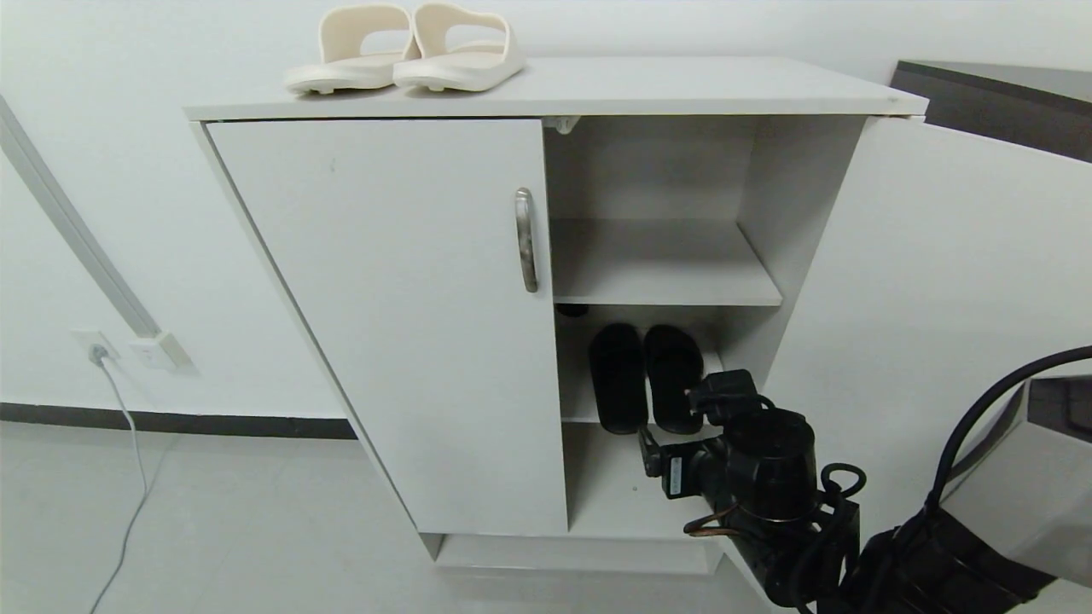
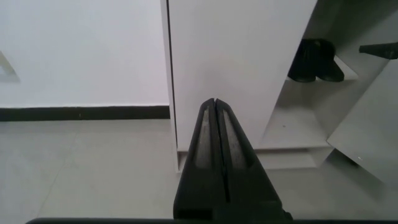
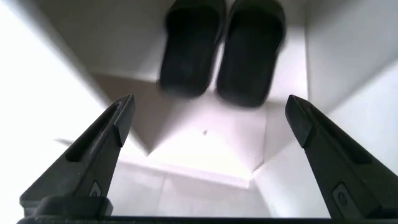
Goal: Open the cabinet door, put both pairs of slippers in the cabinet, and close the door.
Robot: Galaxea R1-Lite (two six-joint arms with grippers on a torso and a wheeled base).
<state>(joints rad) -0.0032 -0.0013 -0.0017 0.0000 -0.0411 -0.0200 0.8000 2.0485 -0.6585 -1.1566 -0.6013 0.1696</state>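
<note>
Black and hard-edged, the right gripper [image 1: 676, 426] [image 3: 209, 102] sits nearest, just outside the open side of the cabinet [image 1: 682, 85]. Its two flat tapering fingers are spread wide, with nothing between them and nothing touched. The left gripper [image 2: 214, 106] has its long ridged fingers pressed flat together on nothing, low over the pale glossy floor [image 2: 87, 168] before the cabinet's base.

Past the right gripper is the bottom compartment [image 1: 614, 486], smooth matt white board. Above it the middle shelf [image 3: 205, 134] carries the black slippers [image 1: 644, 375] [image 3: 221, 50] [image 2: 317, 59]: rounded, matt, rubbery slabs lying side by side, a narrow gap between them, near ends at the shelf's front edge. In the head view the right gripper covers a corner of the slipper nearer the open door, and their far ends fade into shadow. The upper shelf [image 1: 665, 264] is plain white board.

The right door [image 1: 938, 281] stands swung wide, its outer edge cut off by the frame. The left door [image 1: 384, 315] is closed and hides that half of the interior; it bears a slim upright brushed-metal handle [image 1: 526, 240].

On the cabinet's flat top, over the closed door, rest the cream slippers [image 1: 405, 51], thick soft-looking moulded slides with broad arched straps, side by side.

Behind is a white wall [image 1: 128, 170] with a dark skirting [image 1: 171, 420], a socket [image 1: 94, 348] and a thin grey cable [image 1: 128, 460] trailing to the floor.
</note>
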